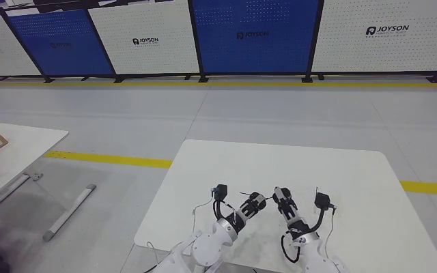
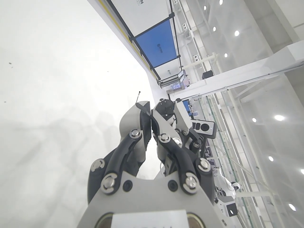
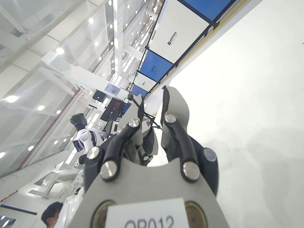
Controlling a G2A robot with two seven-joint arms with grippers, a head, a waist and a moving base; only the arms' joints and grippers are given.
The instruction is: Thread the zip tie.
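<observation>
Left pincer (image 2: 149, 112) clamped on the single black zip tie (image 2: 142, 107), thin strap end jutting beyond the grip; right pincer (image 3: 154, 100) spread apart just beside it, above white bench (image 1: 307, 164).

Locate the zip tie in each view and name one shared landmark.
Top view: zip tie, a thin sliver at the left gripper.
Left wrist view: zip tie pinched in that shut gripper.
Right wrist view: zip tie beside a finger of the right gripper.
Shared landmark: white table.

Bright ceiling lamps (image 3: 59, 50); washed-out glare on table (image 2: 59, 48); faint soft shadows.
</observation>
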